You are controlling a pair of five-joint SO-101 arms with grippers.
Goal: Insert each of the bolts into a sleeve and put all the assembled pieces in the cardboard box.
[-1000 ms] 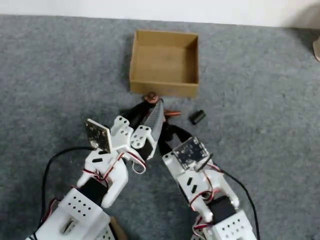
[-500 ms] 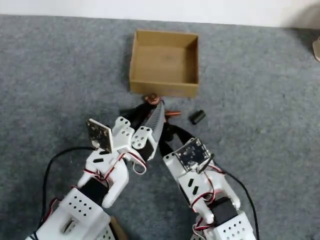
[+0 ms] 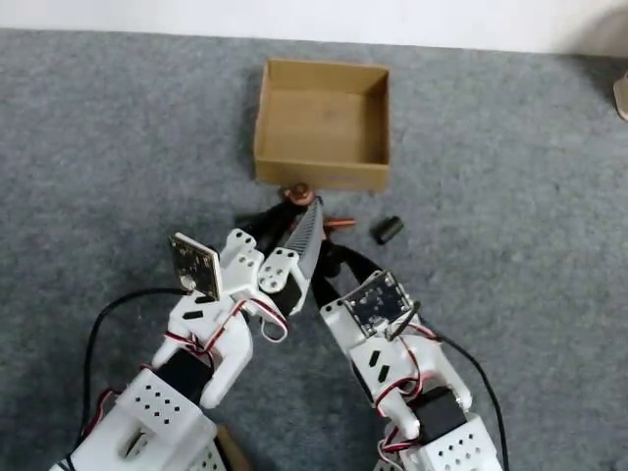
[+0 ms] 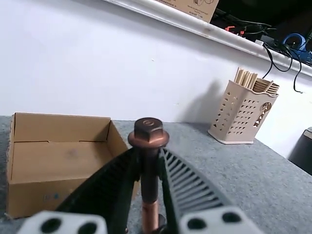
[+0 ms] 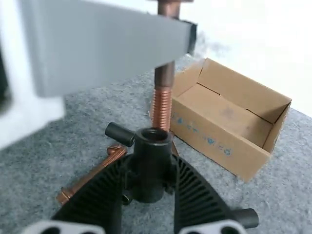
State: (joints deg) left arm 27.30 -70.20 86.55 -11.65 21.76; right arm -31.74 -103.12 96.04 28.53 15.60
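My left gripper (image 4: 148,158) is shut on a copper bolt (image 4: 148,136), held by its shaft with the head (image 3: 297,193) pointing up. My right gripper (image 5: 150,183) is shut on a black sleeve (image 5: 150,163), open end up. The bolt's threaded end (image 5: 161,109) stands right at the sleeve's mouth; whether it has entered is unclear. Both grippers meet just in front of the box (image 5: 229,122). A loose bolt (image 5: 87,178) and a loose sleeve (image 5: 119,133) lie on the carpet below.
Another black sleeve (image 3: 387,230) lies right of the grippers, near the box's front corner. A second loose bolt tip (image 3: 340,222) shows beside them. A perforated beige holder (image 4: 243,114) stands by the far wall. Grey carpet (image 3: 520,196) lies open on both sides.
The right arm's wrist shifted slightly a second ago; since half a second ago nothing visibly moved. Both grippers keep their hold.
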